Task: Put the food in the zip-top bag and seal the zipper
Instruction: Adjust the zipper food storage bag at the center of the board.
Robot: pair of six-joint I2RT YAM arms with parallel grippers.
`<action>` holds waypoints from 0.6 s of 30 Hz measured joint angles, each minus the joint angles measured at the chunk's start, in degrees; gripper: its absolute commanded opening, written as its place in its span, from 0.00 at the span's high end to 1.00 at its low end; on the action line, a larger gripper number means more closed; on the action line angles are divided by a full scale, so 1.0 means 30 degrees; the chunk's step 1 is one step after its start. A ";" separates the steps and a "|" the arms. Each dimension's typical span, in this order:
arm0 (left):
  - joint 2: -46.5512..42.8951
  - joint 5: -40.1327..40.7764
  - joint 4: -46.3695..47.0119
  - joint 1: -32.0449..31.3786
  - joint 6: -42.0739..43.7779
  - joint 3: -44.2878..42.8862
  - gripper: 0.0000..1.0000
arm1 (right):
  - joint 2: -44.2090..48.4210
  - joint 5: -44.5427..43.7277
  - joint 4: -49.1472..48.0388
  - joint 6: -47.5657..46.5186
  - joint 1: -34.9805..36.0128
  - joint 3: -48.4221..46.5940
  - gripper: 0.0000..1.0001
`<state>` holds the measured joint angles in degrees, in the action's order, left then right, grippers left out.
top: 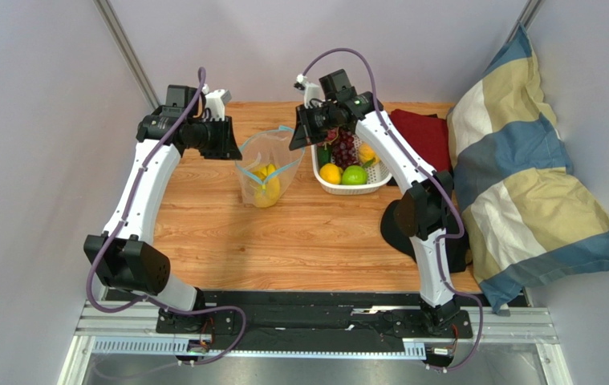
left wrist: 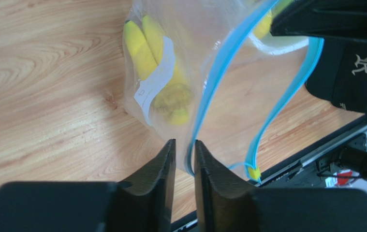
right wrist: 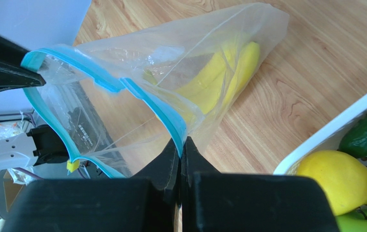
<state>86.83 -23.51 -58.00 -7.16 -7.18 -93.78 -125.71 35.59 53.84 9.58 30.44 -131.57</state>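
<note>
Wood-grain table [top: 299, 241] is seen from above w/ both arms stretched to its far half. At the left, the left gripper [left wrist: 184, 153] is closing on one part of the zipper [left wrist: 217, 77], w/ the teal strip btw its two fingers [left wrist: 163, 169]. The zip-top bag [top: 265, 172] is held upright approx midway btw the two grippers. Its mouth is pulled open and its lower end is touching the wood. Inside it the banana bunch [top: 265, 186] is lodged low down, and in the left wrist view a white label is seen on the plastic in front of it. A small yellow slider tab [right wrist: 72, 166] is seen on the zipper near the left gripper's end. The right gripper [right wrist: 181, 150] is closed tight on the opposite part of the zipper, w/ no gap visible btw its fingers beyond the strip itself. Just right of it the white basket [top: 363, 189] is set on the table. The grape cluster [top: 345, 149], an orange fruit [top: 330, 172], a green apple [top: 355, 176] and a yellow fruit [top: 367, 153] are held inside it. Further right, a black cap [top: 402, 228], a red cloth [top: 424, 132] and a striped pillow [top: 524, 176] are laid at the table's right edge.
</note>
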 measured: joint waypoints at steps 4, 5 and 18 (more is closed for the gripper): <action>0.0299 -0.0845 -0.0117 -0.0109 0.0168 -0.0430 0.83 | -0.0015 0.0051 -0.0189 0.0168 -0.0117 -0.0058 1.00; 0.0590 -0.1049 -0.0197 -0.0146 0.0160 -0.0583 0.87 | -0.0029 0.0102 -0.0219 0.0197 -0.0066 -0.0080 0.98; 0.2718 -0.1938 -0.0219 -0.0233 -0.0342 -0.1166 1.00 | 0.0568 -0.0750 -0.0597 -0.0692 -0.1457 0.0933 0.10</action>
<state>94.98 -29.32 -58.65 -7.86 -8.21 -97.27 -124.01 33.34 52.05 7.51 26.06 -128.77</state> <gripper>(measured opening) 0.008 0.888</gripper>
